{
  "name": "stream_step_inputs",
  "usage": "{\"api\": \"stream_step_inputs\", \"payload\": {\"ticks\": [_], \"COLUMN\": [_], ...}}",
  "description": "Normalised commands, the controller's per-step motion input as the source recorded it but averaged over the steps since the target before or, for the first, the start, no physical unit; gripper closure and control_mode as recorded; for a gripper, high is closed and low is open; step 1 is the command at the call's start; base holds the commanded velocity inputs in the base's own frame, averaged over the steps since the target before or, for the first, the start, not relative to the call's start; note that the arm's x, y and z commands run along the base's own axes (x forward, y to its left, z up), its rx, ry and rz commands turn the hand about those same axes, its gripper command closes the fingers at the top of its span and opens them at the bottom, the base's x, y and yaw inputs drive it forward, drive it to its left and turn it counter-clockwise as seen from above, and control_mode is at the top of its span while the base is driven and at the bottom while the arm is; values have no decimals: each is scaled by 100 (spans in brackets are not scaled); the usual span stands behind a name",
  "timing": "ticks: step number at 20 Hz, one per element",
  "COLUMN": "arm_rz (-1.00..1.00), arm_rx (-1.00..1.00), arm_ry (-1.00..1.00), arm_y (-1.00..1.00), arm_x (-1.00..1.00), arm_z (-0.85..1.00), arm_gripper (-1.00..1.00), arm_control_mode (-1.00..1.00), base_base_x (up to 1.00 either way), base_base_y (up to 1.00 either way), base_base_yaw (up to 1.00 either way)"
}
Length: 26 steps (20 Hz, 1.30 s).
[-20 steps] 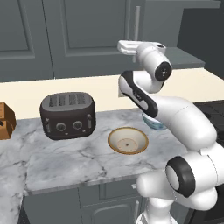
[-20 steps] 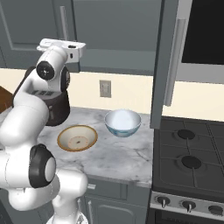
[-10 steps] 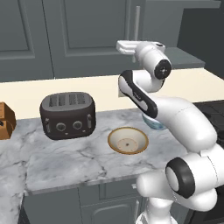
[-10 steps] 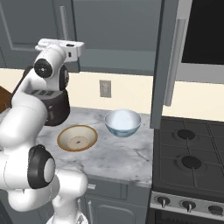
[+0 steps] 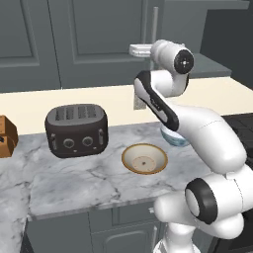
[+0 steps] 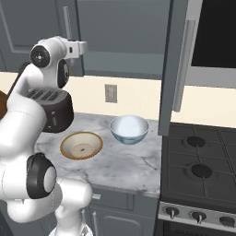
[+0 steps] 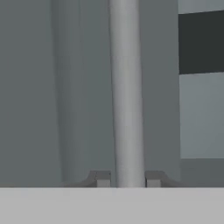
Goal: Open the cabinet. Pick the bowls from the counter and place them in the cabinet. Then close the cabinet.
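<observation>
My gripper (image 7: 127,179) is shut on the left door's vertical silver bar handle (image 7: 126,87) of the dark grey cabinet (image 5: 99,39). The bar runs between my two fingertips (image 7: 103,179). From the base views the gripper (image 5: 140,49) (image 6: 77,46) is at the handle's (image 5: 154,27) (image 6: 67,23) lower part. The cabinet's right door (image 6: 177,69) stands swung open. On the marble counter (image 5: 74,178) (image 6: 131,161) sit the bowls. The shallow cream bowl (image 5: 145,159) (image 6: 81,145) is in front. The white and blue bowl (image 6: 129,128) (image 5: 174,138) is behind it, partly hidden by my arm in the left base view.
A black toaster (image 5: 76,129) (image 6: 56,110) stands on the counter left of the bowls. A brown object (image 5: 5,138) sits at the far left. A gas stove (image 6: 203,168) adjoins the counter on the right. A wall outlet (image 6: 110,93) is on the backsplash.
The gripper has closed around the left door's handle. The wrist has risen and turned, and the bowls stay where they were.
</observation>
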Motion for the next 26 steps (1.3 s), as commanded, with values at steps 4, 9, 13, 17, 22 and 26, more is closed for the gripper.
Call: {"api": "stream_step_inputs", "payload": {"ticks": [4, 9, 13, 17, 22, 26], "arm_rz": [0, 0, 0, 0, -4, -6], "arm_rx": [-8, -11, -4, 0, 0, 0], "arm_ry": [23, 4, -18, -13, 5, 25], "arm_y": [5, 16, 17, 8, 19, 28], "arm_x": [0, -32, -66, -69, -63, -51], "arm_z": [5, -11, -37, -21, 0, 0], "arm_gripper": [100, 100, 100, 100, 100, 100], "arm_control_mode": [-100, -100, -100, -100, -100, -100], "base_base_x": [0, 0, 0, 0, 0, 0], "base_base_y": [0, 0, 0, 0, 0, 0], "base_base_yaw": [0, 0, 0, 0, 0, 0]}}
